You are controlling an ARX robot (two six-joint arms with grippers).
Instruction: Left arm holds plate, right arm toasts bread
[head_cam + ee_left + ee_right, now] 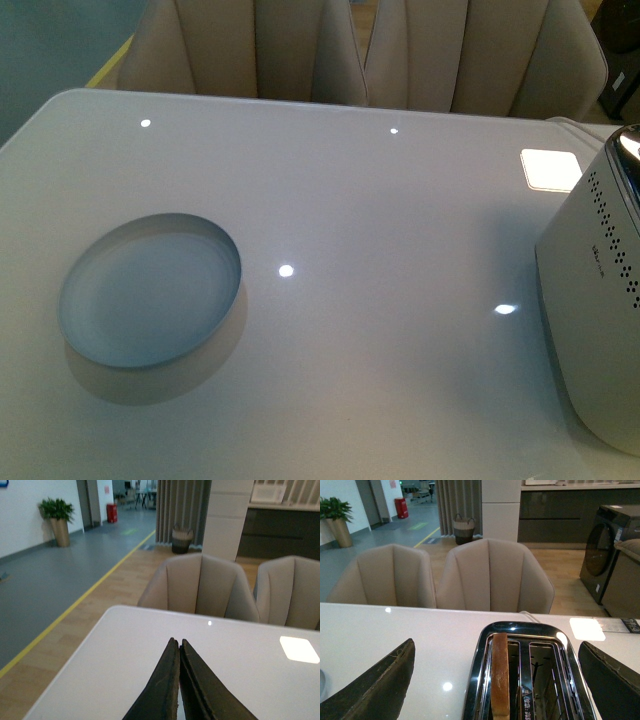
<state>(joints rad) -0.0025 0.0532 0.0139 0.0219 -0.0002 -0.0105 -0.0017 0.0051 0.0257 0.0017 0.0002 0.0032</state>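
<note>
- My left end effector [179,680] is closed tight, jaws pressed together, empty above the white bench [125,650]
- My right end effector [495,680] is spread wide over the toaster [525,700]
- The bread [500,675] stands upright in one toaster slot
- The plate [150,290] lies empty on the bench, well apart from the toaster

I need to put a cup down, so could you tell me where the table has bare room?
The widest bare patch lies between the plate and the toaster. The table is also bare along its far edge by the chairs. The right end is crowded.
</note>
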